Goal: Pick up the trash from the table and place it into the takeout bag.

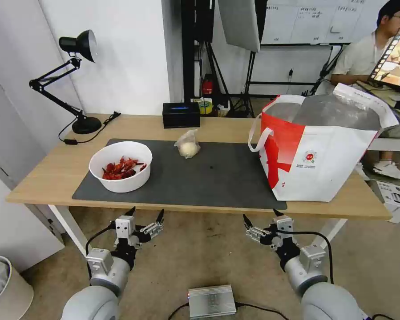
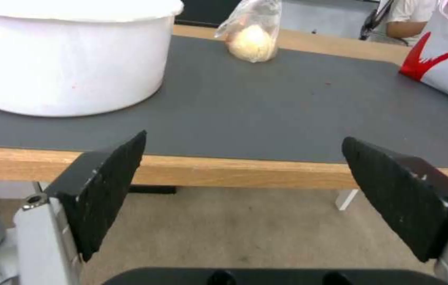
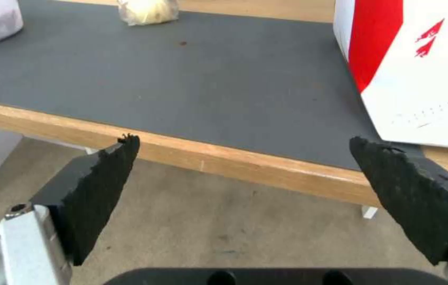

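1. The left gripper [image 1: 145, 214] is hanging in front of the near edge of the table [image 1: 53, 169], its jaws spread wide and holding nothing; in the left wrist view its fingers [image 2: 109, 186] are framing the table edge.
2. The right gripper [image 1: 262, 216] is hanging likewise in front of the near edge, jaws wide and empty, just in front of the mat's right corner.
3. The white bowl [image 1: 120, 166] of red shells is sitting on the left part of the dark grey mat [image 1: 217, 178], forward of the left gripper, which is the nearer of the two; being round, the bowl is offering no long axis.
4. The small clear bag [image 1: 187, 144] with a whitish lump is lying near the mat's far edge, about midway between the arms and farther from the left one than the bowl.
5. The takeout bag [image 1: 324, 155] is standing upright and open-mouthed on the right end of the table, forward of the right gripper; its white strap handle [image 1: 256, 135] is drooping toward the mat.
6. The black box [image 1: 181, 115] and desk lamp [image 1: 75, 80] are standing at the back, well apart from the trash. Judged from this layout, nothing is lying between the left gripper and the bowl except the table edge, which each gripper is already above.
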